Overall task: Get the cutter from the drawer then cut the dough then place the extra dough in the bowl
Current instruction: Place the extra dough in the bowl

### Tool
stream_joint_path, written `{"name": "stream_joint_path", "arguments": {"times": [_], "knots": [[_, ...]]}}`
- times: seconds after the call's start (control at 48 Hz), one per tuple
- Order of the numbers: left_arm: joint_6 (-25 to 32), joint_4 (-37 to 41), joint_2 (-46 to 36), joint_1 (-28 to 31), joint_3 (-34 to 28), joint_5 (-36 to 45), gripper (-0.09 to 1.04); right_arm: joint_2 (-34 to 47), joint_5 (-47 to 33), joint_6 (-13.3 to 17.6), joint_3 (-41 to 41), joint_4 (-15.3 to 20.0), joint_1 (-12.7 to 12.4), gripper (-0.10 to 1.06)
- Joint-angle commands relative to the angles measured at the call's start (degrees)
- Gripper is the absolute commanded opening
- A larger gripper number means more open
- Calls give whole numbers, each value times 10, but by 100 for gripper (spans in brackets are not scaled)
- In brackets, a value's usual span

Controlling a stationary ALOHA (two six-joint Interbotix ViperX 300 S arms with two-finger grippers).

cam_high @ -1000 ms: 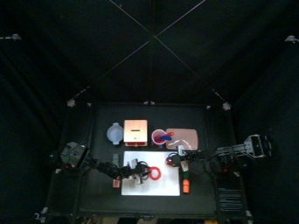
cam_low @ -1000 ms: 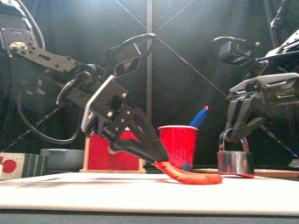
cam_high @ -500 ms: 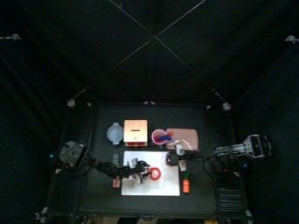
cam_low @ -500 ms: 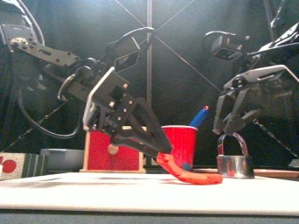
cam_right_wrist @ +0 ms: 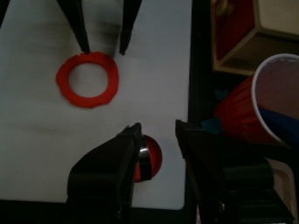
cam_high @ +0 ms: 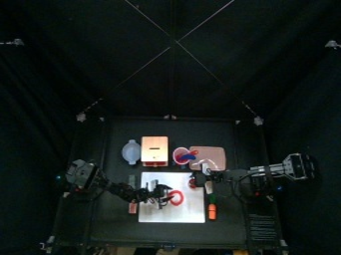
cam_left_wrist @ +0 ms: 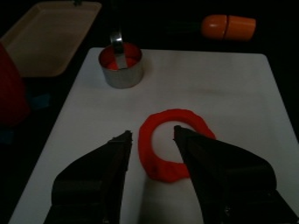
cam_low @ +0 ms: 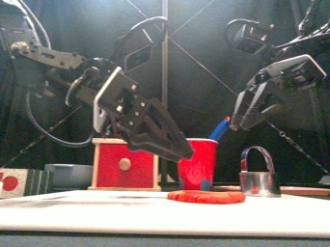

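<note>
Grippers have both let go within the last second, and that resets the job. The left gripper (cam_left_wrist: 152,133), which had one side of the dough ring (cam_low: 206,196) pinched and lifted, now hangs above it with its jaws parted and nothing between them. The right gripper (cam_right_wrist: 158,125), lately down at the wire handle of the cutter (cam_low: 258,181), has risen clear and is likewise spread wide and empty. The cut looks finished, but the extra dough is no nearer the bowl (cam_high: 130,151), so I judge that a fresh grasp of the ring is needed.

The white board (cam_left_wrist: 233,96) spreads under both hands, with bare surface all round the left one, so there is room to come straight down. The wooden box (cam_low: 125,166) stands behind the left gripper, and the bowl sits beside that box, past the board's back edge. The carry would go up and back from that hand, keeping clear of the box. The red cup (cam_low: 206,159) stands just behind the right gripper, past the same edge, which leaves that side tighter. The dough ring lies flat directly beneath the left jaws, well inside the board. The cutter stands upright under the right gripper, red showing inside it. An orange toy (cam_left_wrist: 230,24) lies past the board's far edge from the left gripper
</note>
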Motion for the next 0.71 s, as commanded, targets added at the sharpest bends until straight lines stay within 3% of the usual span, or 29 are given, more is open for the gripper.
{"name": "stream_joint_path", "arguments": {"times": [0.021,0.542,0.708], "knots": [[3,4,-1,22,-16,28,82,-8,-4,0,-13,1,8,76],[-3,20,11,34,-16,139,80,3,-11,0,-18,7,19,76],[-3,20,13,35,-15,151,74,9,-11,0,-21,7,18,76]]}}
